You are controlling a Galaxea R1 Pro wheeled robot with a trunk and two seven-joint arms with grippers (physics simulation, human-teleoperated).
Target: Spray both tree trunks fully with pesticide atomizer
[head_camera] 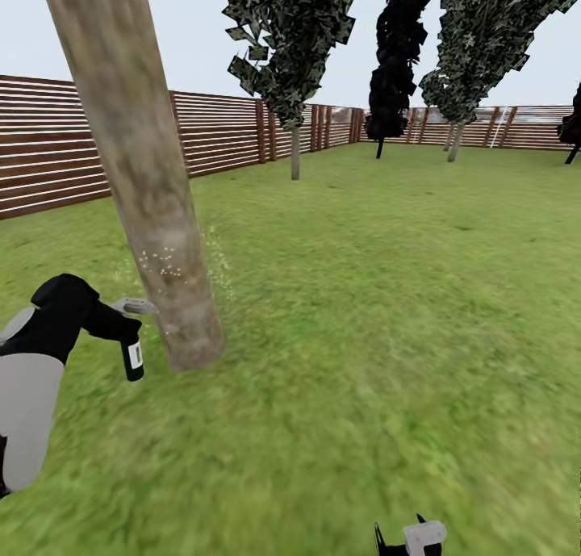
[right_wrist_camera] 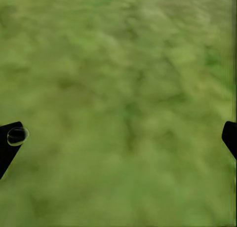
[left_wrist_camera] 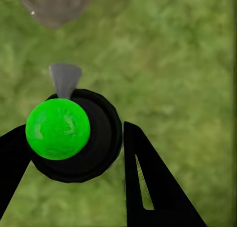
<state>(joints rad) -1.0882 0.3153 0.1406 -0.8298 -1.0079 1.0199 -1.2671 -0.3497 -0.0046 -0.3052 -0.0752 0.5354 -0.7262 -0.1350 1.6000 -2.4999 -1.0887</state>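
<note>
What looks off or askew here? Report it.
The near tree trunk leans, its top tilted left. Pale pesticide specks dot only its lower part. Nothing else stands out.

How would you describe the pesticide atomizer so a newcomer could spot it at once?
Find the thick leaning tree trunk nearest the camera. Beside its base, the left hand holds the pesticide atomizer above the grass. It is the small black bottle with a white label and grey spray head.
</note>
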